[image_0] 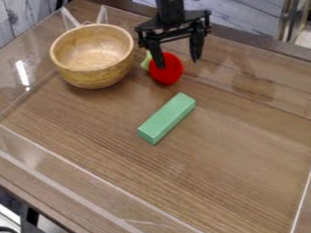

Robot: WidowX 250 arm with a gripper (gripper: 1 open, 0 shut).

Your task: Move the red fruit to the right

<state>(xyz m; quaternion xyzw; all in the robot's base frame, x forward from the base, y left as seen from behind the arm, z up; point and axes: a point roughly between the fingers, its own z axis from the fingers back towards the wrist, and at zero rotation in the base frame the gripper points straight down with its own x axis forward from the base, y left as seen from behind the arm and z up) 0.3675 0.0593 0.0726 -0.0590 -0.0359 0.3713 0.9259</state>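
A wooden table (240, 153) with clear raised edges, seen from above and in front. Toward the back left sits a round wooden bowl (93, 55). Just to its right lies the red fruit (165, 70), small and glossy, with a bit of green on its left side. A black robot gripper (175, 52) points straight down directly over the fruit, its fingers spread wide open on either side, not clasping it. Nearer the camera, apart from the fruit, a green rectangular block (167, 118) lies diagonally on the table.
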